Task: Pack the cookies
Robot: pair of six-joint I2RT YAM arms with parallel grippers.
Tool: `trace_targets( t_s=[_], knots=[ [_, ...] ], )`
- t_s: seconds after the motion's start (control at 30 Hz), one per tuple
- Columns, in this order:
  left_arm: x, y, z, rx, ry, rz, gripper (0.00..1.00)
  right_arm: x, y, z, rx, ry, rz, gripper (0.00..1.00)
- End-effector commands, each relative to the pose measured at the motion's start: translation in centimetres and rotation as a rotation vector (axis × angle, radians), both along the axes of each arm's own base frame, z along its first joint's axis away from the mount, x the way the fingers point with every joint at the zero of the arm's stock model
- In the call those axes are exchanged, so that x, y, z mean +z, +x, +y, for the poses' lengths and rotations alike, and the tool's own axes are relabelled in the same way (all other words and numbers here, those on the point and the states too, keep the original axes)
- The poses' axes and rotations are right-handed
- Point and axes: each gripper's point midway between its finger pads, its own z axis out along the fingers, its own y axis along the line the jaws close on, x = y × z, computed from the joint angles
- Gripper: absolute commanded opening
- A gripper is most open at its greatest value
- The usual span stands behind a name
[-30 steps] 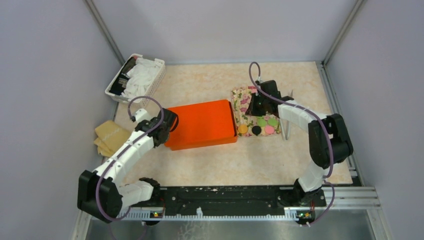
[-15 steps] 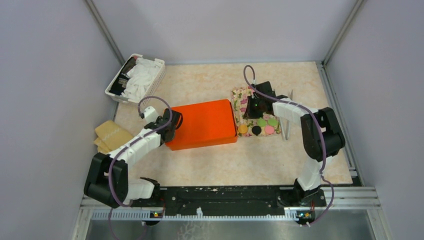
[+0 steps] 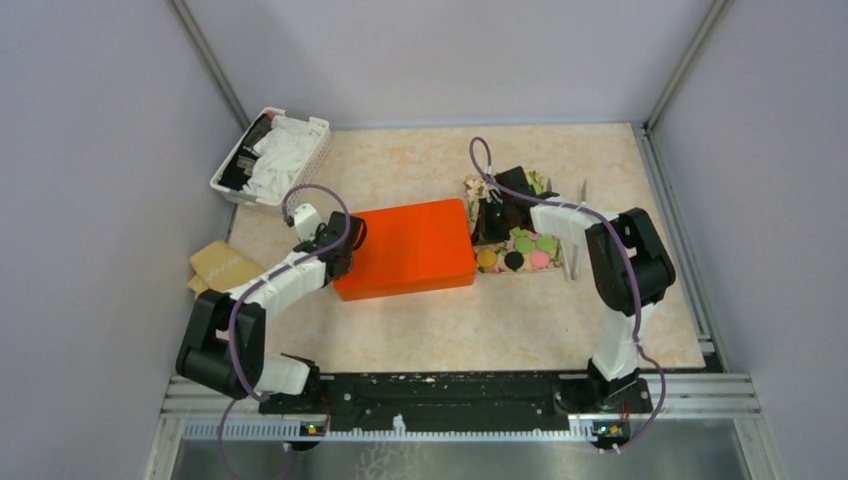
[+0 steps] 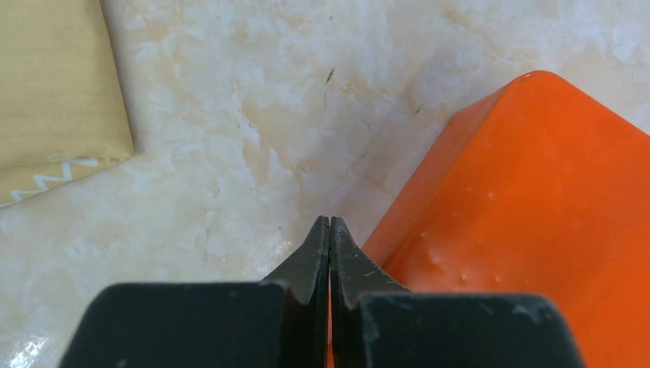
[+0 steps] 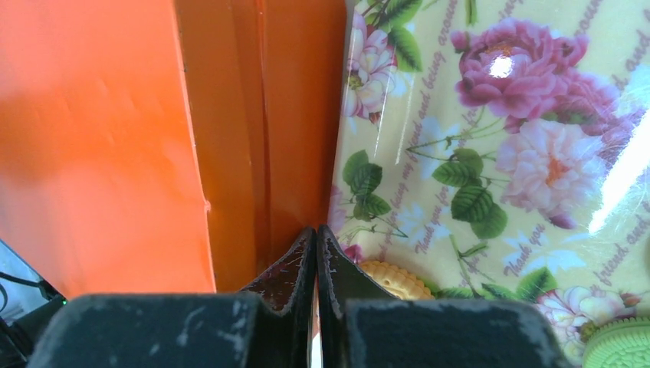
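My L gripper & R gripper: both pinched fully closed, holding nothing.
L tips sit at the orange box's left end; R tips btwn box's right end & floral tray's left edge. Cookies lie along tray's near edge, right of table center.

White shells and chunky black joints on both the left arm and the right arm. A mauve cable loops off each wrist. The left gripper shows matte black wedge fingers tapering to points. The right gripper looks the same, only scuffed and speckled.
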Motion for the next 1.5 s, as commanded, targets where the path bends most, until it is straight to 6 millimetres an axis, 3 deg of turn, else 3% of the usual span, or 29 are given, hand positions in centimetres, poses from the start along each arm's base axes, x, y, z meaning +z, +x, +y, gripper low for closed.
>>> trace_targets(
  t_s=[0.0,0.13,0.27,0.4,0.47,0.6,0.73,1.0,1.17,1.37,1.47],
  knots=[
    [-0.8,1.4,-2.9,-0.092,-0.093,-0.003,0.0,4.0,0.2,3.3,0.044,0.119,-0.06,0.0],
    [-0.8,1.5,-3.1,-0.102,-0.097,-0.006,0.0,3.8,1.3,0.7,-0.031,-0.043,-0.097,0.0],
    [-0.4,1.5,-3.1,-0.107,-0.098,-0.01,0.0,4.2,3.0,-3.2,-0.145,-0.243,-0.158,0.0],
    [0.5,1.5,-3.2,-0.121,-0.102,-0.03,0.0,6.3,4.5,-7.1,-0.255,-0.4,-0.26,0.0],
    [1.0,1.5,-3.1,-0.124,-0.104,-0.045,0.0,7.9,4.9,-8.0,-0.277,-0.427,-0.316,0.0],
    [1.5,1.4,-3.2,-0.128,-0.111,-0.06,0.0,10.6,4.5,-6.8,-0.228,-0.395,-0.385,0.0],
    [1.9,1.5,-3.3,-0.132,-0.119,-0.066,0.0,11.7,2.8,-4.3,-0.139,-0.354,-0.406,0.0],
    [1.9,1.5,-3.8,-0.146,-0.139,-0.051,0.0,11.1,-0.5,-0.1,0.0,-0.299,-0.393,0.0],
    [2.1,1.4,-3.8,-0.149,-0.14,-0.054,0.0,8.4,-1.8,0.4,0.038,-0.309,-0.341,0.0],
    [2.3,1.5,-3.8,-0.153,-0.135,-0.061,0.0,2.0,-5.8,-1.5,0.08,-0.348,-0.192,0.0],
    [2.2,1.6,-4.0,-0.159,-0.144,-0.057,0.0,1.1,-6.5,-2.1,0.08,-0.362,-0.173,0.0]
  ],
)
